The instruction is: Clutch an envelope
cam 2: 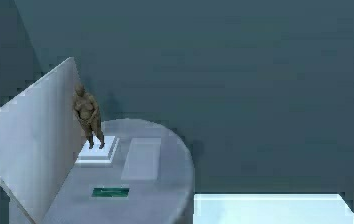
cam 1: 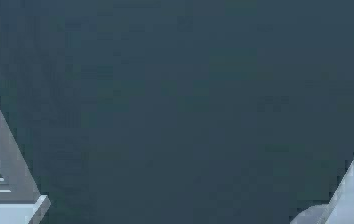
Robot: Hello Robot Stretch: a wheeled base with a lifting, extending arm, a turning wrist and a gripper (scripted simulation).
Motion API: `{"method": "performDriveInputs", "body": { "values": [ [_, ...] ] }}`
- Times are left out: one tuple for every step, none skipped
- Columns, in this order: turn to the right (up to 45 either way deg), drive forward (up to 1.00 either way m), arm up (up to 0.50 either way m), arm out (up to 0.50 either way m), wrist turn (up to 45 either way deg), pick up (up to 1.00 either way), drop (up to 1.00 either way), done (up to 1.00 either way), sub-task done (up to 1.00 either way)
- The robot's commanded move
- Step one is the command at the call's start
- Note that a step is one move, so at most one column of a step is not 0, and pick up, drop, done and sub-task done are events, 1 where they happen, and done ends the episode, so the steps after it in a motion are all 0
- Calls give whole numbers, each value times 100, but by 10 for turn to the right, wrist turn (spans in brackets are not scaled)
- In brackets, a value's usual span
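A flat pale grey rectangle (cam 2: pixel 142 158), shaped like an envelope, lies on a round grey table (cam 2: pixel 175 185) in the arm side view, near the table's middle. Just left of it a brown statue of a standing figure (cam 2: pixel 87 115) rises from a white square base (cam 2: pixel 97 151). Nearer the table's front edge lies a small flat dark green item (cam 2: pixel 111 191).
A tall grey panel (cam 2: pixel 35 135) stands along the table's left side. A white flat surface (cam 2: pixel 275 208) sits at the arm side view's bottom right. A dark teal wall (cam 1: pixel 185 100) faces the forward view, with a grey frame (cam 1: pixel 10 175) at lower left and a grey edge (cam 1: pixel 347 200) at lower right.
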Motion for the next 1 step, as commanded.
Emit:
{"method": "performDriveInputs", "body": {
  "values": [
    [0,0,38,0,0,0,0,0,0]
  ]
}}
